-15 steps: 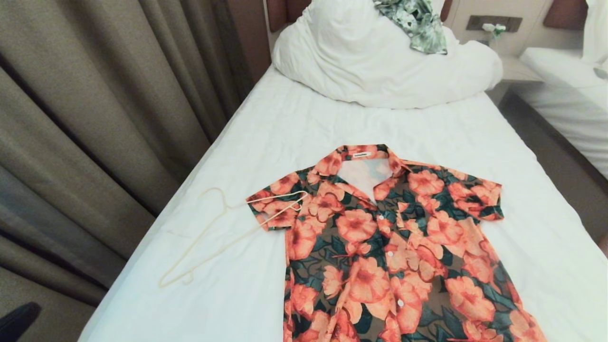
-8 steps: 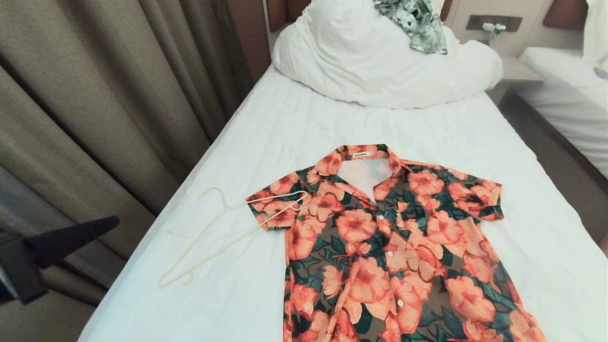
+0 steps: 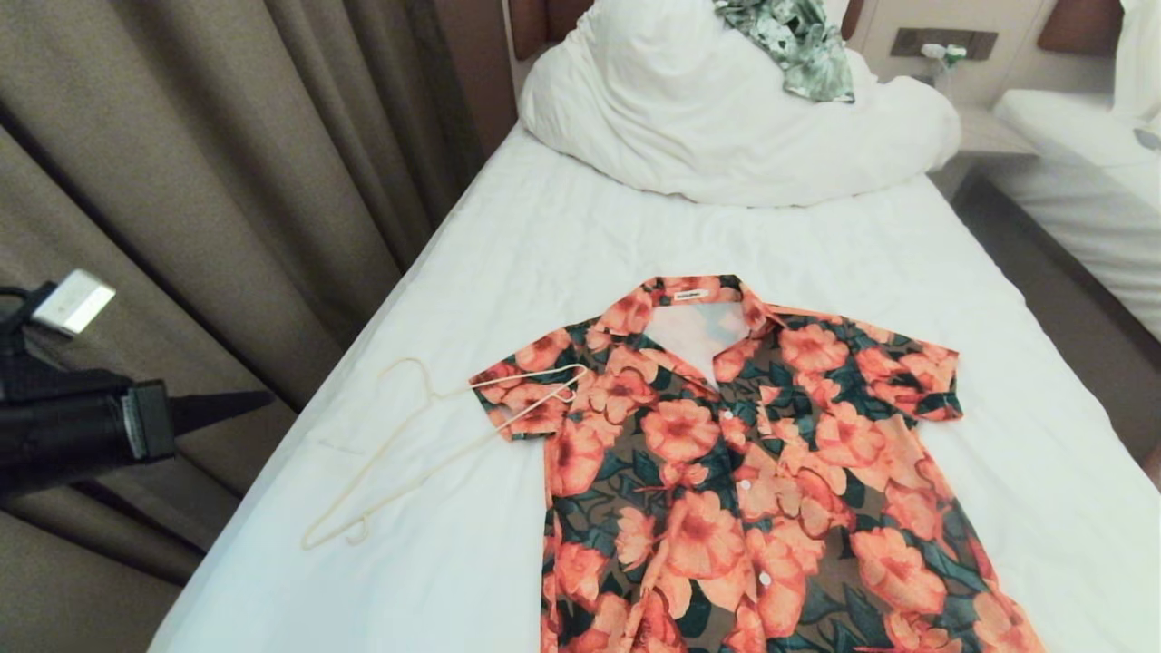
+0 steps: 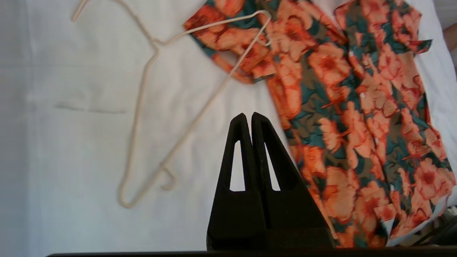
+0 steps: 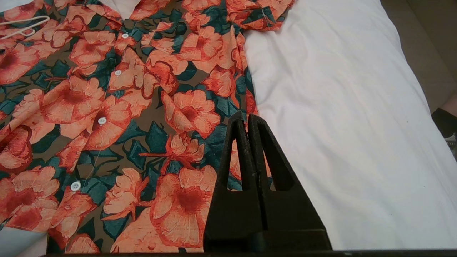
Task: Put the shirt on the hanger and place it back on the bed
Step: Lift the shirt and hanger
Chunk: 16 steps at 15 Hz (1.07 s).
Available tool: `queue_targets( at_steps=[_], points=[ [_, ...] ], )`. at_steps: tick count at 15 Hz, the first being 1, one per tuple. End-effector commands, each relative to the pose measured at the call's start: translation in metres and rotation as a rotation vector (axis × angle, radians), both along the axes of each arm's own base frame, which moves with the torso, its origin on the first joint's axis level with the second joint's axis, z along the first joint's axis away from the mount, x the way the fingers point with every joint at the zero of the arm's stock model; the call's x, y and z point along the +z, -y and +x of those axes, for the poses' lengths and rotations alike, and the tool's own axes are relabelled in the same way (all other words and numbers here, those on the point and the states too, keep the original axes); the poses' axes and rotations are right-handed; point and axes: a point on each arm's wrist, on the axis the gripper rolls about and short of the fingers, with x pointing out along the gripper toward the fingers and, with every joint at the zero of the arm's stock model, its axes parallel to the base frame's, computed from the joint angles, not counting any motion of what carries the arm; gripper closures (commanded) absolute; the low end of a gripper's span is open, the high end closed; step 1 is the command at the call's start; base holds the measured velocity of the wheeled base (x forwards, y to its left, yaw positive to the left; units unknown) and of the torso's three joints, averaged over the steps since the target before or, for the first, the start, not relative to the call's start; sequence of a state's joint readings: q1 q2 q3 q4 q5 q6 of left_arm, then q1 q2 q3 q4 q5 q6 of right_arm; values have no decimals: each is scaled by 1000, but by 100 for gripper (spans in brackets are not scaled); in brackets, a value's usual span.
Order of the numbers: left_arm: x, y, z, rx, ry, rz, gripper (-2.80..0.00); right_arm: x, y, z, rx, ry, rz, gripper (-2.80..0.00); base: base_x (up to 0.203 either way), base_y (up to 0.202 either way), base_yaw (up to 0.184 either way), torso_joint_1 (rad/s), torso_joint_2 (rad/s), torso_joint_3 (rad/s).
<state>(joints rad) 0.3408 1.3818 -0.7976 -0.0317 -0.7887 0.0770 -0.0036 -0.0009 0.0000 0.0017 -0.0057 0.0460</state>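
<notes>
Left gripper (image 3: 258,399), fingers pressed together and empty, has swung in at the frame's left edge toward the hanger (image 3: 426,453), shirt (image 3: 744,472) untouched: pickup beginning.

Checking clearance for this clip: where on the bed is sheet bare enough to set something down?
Bare sheet on the bed lies between the duvet and the shirt collar, and along the shirt's right side. Crowded: the left, where the hanger overlaps the shirt's sleeve.
</notes>
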Motion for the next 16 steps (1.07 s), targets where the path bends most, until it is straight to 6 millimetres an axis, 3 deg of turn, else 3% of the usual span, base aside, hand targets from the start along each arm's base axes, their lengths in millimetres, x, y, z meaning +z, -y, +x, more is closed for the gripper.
queue_targets(
  at_steps=[1,5,10,13,16],
  points=[
    [-26,-21,28,3,-94,-42,0,0,0,0,-1,-1,0,0,0,0,0,0,0,0],
    [-34,-42,70,-110,-170,-53,0,0,0,0,0,-1,0,0,0,0,0,0,0,0],
    [-37,-56,115,-301,-402,-71,0,0,0,0,0,-1,0,0,0,0,0,0,0,0],
    [-63,-56,143,-387,-533,-90,0,0,0,0,0,-1,0,0,0,0,0,0,0,0],
    [-82,-53,156,-422,-565,-89,0,0,0,0,-1,-1,0,0,0,0,0,0,0,0]
  ],
)
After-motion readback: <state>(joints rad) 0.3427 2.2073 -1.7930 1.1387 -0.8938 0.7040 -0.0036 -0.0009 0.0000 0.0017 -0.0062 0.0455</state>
